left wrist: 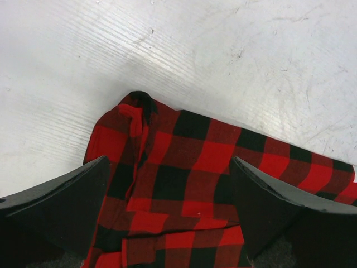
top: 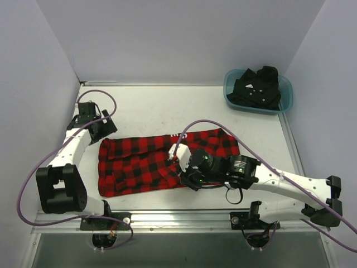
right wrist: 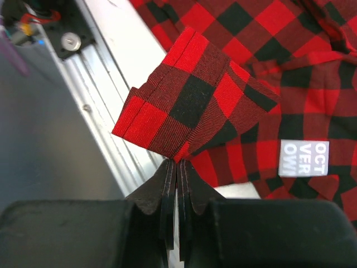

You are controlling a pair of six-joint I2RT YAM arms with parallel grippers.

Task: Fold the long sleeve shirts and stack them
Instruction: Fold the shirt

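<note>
The red-and-black flannel shirt (top: 145, 162) lies spread across the table's near middle. My right gripper (top: 186, 177) is shut on a pinched fold of its near edge (right wrist: 189, 103) and holds that fold lifted, jaws (right wrist: 177, 163) pressed together. The shirt's white label (right wrist: 304, 158) shows to the right. My left gripper (top: 105, 129) is open above the shirt's far left corner (left wrist: 139, 109), with both fingers above the cloth (left wrist: 184, 167) and nothing held. The black shirt (top: 257, 86) lies crumpled in the teal tub (top: 284, 103) at the far right.
Metal rail (top: 178, 215) runs along the table's near edge, also seen close beside the lifted fold in the right wrist view (right wrist: 106, 100). White walls close in the left, back and right sides. Purple cables loop over both arms.
</note>
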